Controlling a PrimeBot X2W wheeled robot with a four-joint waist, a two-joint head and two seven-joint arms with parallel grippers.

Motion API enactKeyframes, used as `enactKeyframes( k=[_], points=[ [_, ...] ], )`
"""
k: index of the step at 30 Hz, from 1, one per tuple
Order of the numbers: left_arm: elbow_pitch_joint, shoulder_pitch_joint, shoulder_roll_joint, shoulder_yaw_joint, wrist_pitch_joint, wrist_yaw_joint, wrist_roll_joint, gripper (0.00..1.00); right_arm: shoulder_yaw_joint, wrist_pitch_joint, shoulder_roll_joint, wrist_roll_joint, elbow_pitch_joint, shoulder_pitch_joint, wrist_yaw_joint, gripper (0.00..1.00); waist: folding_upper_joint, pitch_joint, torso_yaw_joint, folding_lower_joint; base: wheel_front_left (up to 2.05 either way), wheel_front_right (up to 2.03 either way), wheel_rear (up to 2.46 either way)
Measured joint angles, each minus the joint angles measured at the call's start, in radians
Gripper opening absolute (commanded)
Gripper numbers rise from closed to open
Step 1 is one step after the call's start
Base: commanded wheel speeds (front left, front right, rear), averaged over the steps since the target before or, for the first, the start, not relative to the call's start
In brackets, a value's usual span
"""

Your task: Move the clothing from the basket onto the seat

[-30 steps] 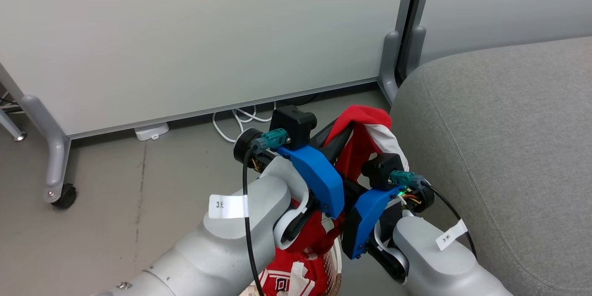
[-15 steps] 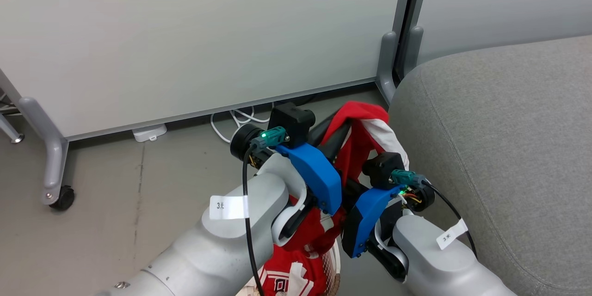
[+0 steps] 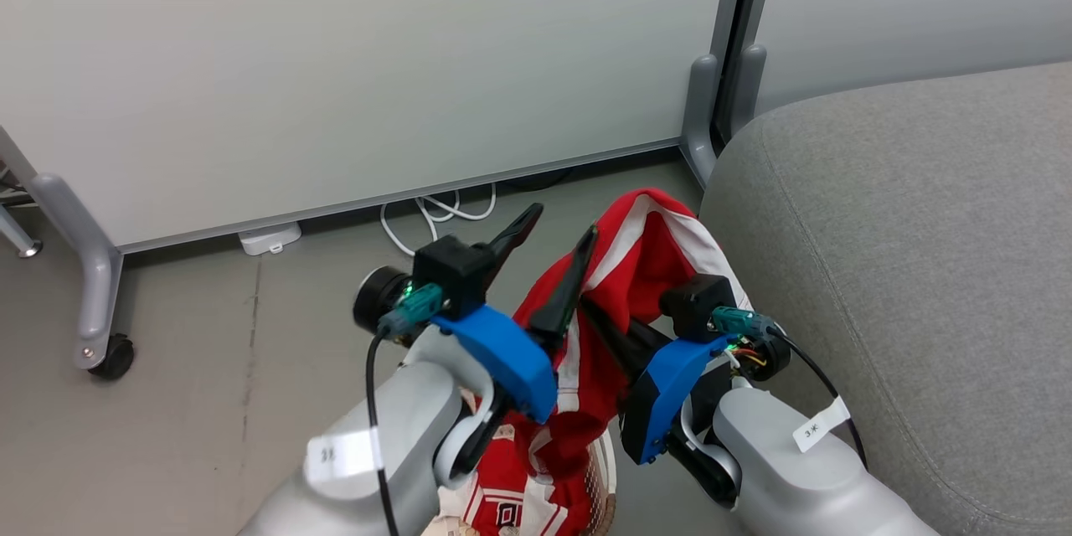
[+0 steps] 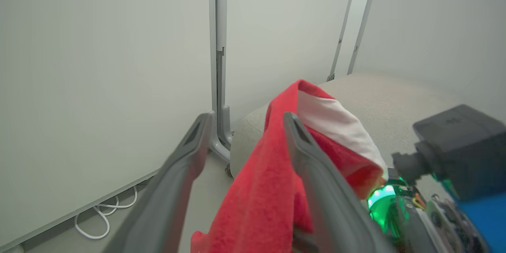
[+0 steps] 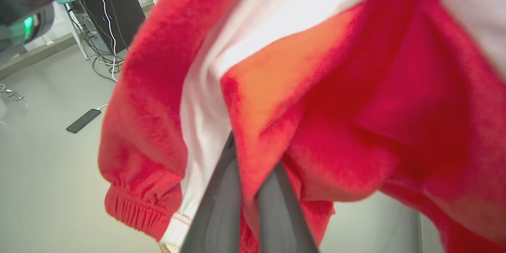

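I am opening my left gripper (image 3: 561, 222) and withdrawing it back and to my left from the red garment (image 3: 649, 260), whose fold is now hanging wider beside my inner finger.

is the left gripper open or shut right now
Open. The left gripper has its two fingers well apart in the head and left wrist views. The red garment lies against one finger and is not pinched.
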State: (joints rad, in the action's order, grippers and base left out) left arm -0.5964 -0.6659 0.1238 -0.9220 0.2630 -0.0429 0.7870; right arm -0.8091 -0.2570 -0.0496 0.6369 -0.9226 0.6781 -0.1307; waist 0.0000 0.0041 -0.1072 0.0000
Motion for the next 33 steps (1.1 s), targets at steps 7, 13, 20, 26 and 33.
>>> enactKeyframes(
  k=[7, 13, 20, 26, 33],
  points=[
    [0.143, 0.165, 0.053, 0.127, 0.000, 0.017, -0.154, 1.00, 0.015, -0.003, 0.000, -0.021, 0.001, 0.000, 0.000, 0.00, 0.0000, 0.002, 0.003, 0.0000, 0.00, 0.00, 0.00],
    [0.251, 0.324, 0.085, 0.246, 0.000, 0.019, -0.259, 1.00, 0.022, -0.004, 0.000, -0.029, 0.017, -0.001, 0.000, 0.00, 0.0000, -0.001, 0.002, 0.0000, 0.00, 0.00, 0.00],
    [0.300, 0.451, 0.098, 0.354, 0.000, -0.002, -0.346, 1.00, 0.033, -0.004, -0.002, -0.041, 0.024, -0.005, 0.000, 0.00, 0.0000, -0.002, 0.007, 0.0000, 0.00, 0.00, 0.00],
    [0.342, 0.540, 0.077, 0.465, 0.000, -0.019, -0.395, 1.00, 0.040, -0.004, -0.002, -0.045, 0.027, -0.015, 0.000, 0.00, 0.0000, -0.005, 0.003, 0.0000, 0.00, 0.00, 0.00],
    [0.354, 0.593, 0.042, 0.538, 0.000, -0.046, -0.447, 1.00, 0.044, -0.004, -0.002, -0.047, 0.030, -0.025, 0.000, 0.00, 0.0000, -0.009, 0.002, 0.0000, 0.00, 0.00, 0.00]
  ],
)
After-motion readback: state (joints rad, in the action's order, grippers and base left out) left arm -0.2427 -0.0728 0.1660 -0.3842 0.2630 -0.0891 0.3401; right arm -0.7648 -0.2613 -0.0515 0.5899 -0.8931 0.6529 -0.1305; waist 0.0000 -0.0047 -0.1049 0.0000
